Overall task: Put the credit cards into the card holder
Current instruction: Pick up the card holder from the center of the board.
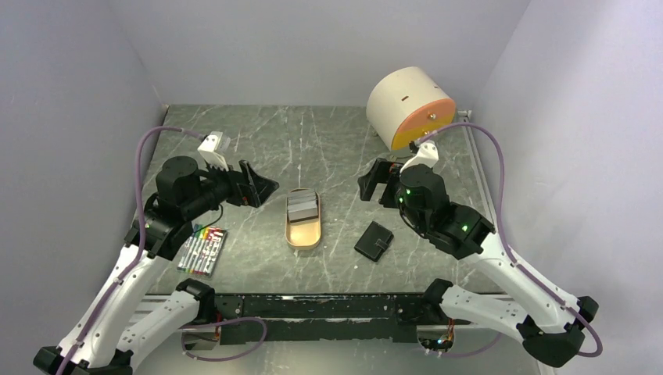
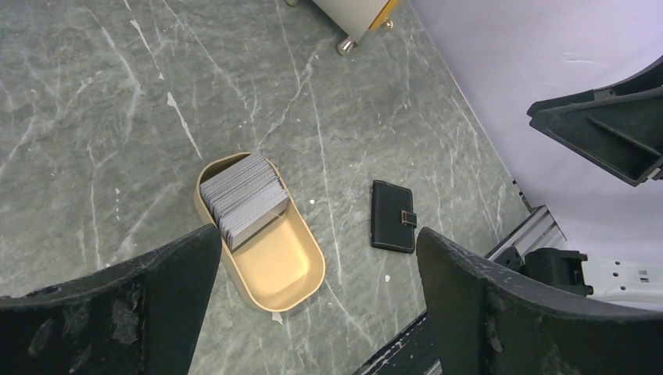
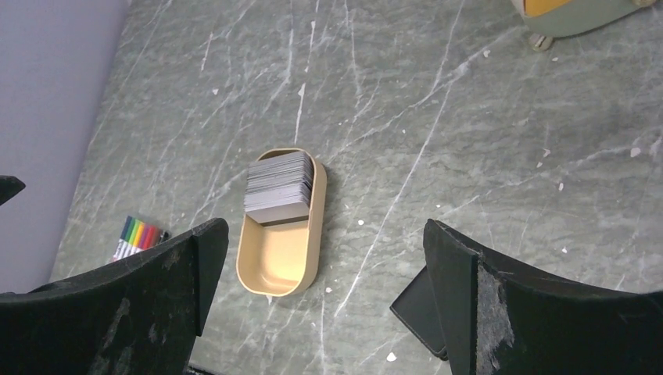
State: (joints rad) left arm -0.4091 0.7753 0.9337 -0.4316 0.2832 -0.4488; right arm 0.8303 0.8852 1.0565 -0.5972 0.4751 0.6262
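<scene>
Both fingers of my left gripper (image 1: pixel 262 187) and right gripper (image 1: pixel 378 183) are spread, holding nothing. Cards (image 1: pixel 302 206) sit stacked in the tray (image 1: pixel 303 236); the holder (image 1: pixel 374 241) lies closed nearby to its right. Nothing started, I judge; next I'd unsnap the holder.

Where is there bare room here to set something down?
Widest: the far part of the table, behind the tan tray and left of the drum. Also a strip between the markers and the tan tray. Tight: between the tan tray and the card holder, with the right gripper close by.
</scene>
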